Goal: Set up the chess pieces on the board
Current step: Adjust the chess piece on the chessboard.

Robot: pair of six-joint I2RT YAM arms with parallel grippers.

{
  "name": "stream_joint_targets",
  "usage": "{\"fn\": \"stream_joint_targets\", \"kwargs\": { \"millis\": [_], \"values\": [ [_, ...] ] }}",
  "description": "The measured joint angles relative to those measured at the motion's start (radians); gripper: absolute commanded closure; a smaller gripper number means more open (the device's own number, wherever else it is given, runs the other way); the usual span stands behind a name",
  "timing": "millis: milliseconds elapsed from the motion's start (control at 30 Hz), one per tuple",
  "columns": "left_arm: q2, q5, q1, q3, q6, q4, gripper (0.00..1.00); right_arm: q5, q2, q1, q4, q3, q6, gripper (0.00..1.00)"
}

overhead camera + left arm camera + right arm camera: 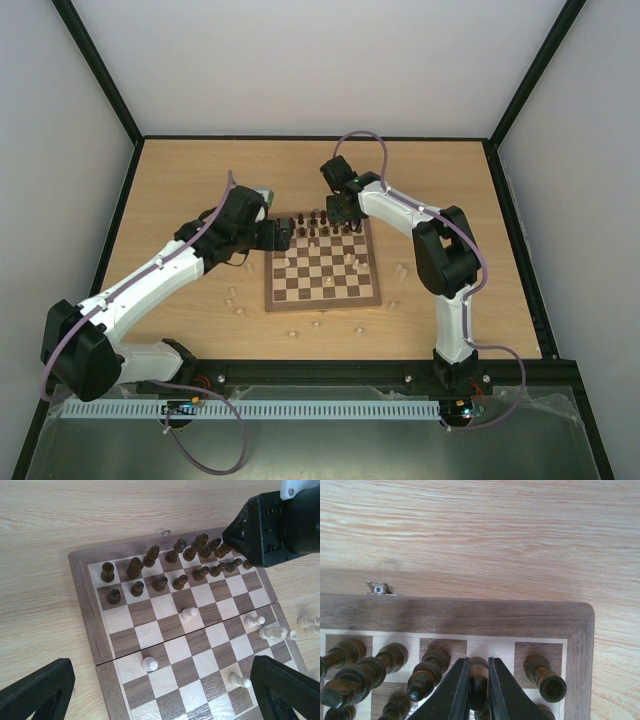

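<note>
Crowding the right pincer (479,661), dark neighbours (427,672) flank the dark piece (479,680) it pinches.

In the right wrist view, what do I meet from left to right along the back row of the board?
A large leaning dark piece → smaller dark piece → gripped dark piece in the right hand → corner dark piece.

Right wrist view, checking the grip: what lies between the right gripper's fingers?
A dark chess piece on the board; the right wrist view shows it.
</note>
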Motion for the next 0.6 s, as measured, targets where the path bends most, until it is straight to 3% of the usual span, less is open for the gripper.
{"fn": "stream_joint_targets", "kwargs": {
  "millis": [600],
  "values": [
    [0.013,0.002,0.002,0.001,0.003,0.000,0.01,0.033,0.000,0.000,-0.001,0.000,-0.011,0.95]
  ]
}}
